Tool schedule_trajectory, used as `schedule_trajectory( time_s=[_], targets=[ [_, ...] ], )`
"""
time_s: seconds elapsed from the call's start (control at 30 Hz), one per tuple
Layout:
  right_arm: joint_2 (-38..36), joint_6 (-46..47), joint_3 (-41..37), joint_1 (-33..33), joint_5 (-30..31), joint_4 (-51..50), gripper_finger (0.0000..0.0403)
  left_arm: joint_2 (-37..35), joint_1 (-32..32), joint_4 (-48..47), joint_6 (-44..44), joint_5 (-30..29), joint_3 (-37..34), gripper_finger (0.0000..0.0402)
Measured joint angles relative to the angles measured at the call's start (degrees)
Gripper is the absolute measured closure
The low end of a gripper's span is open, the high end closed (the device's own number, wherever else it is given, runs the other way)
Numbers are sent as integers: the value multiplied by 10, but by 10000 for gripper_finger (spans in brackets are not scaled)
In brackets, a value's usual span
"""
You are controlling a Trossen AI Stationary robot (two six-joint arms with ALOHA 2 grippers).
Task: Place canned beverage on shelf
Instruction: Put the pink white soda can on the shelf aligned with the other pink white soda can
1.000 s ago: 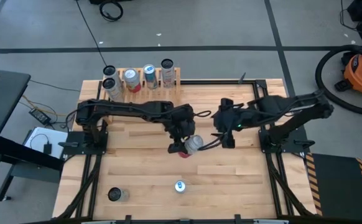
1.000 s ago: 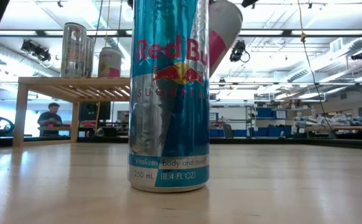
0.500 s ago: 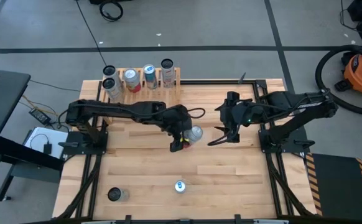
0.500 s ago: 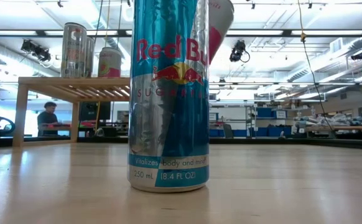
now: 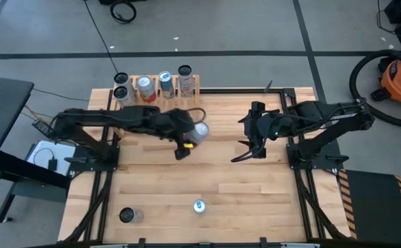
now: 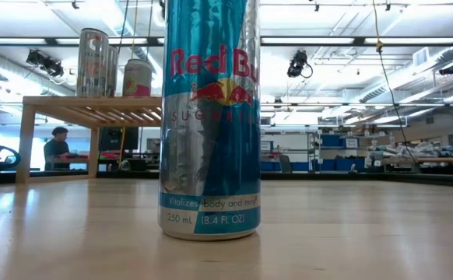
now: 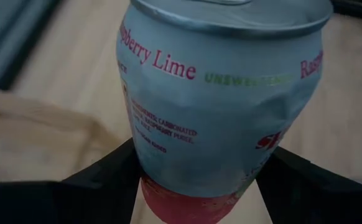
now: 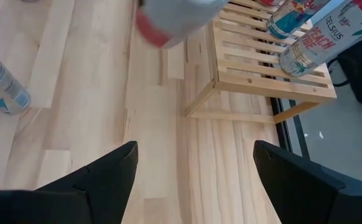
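Left gripper (image 5: pixel 187 140): its fingers grip a grey can (image 5: pixel 198 131) (a "Raspberry Lime" label shows in the left wrist view), near the shelf (image 5: pixel 160 93) on its worktop side, off the right end of the row of cans.
Grey can: (image 7: pixel 218 93) clamped between the two dark fingers (image 7: pixel 100 177), held above the worktop (image 5: pixel 255 193), not on the shelf.
Shelf: at the far edge of the worktop; five cans (image 5: pixel 145 88) stand on or beside it.
Right gripper (image 5: pixel 247 148): well to the right of the shelf, fingers (image 8: pixel 106 171) spread apart, holding nothing.
Blue can (image 5: pixel 199 206): upright on the worktop, well away from the shelf, towards the near edge.
Dark can (image 5: pixel 129 215): near the front left corner, also far from the shelf.
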Motion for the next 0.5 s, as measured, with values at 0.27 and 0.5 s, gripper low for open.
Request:
schedule_trajectory(
  time_s=[0.27,0.5],
  targets=[
    [0,0,0,0,-2,8,74,-58,1,-73,-34,-128,0,131],
    [0,-9,0,0,-2,23,74,-74,-14,-114,-81,-230,-3,129]
  ],
)
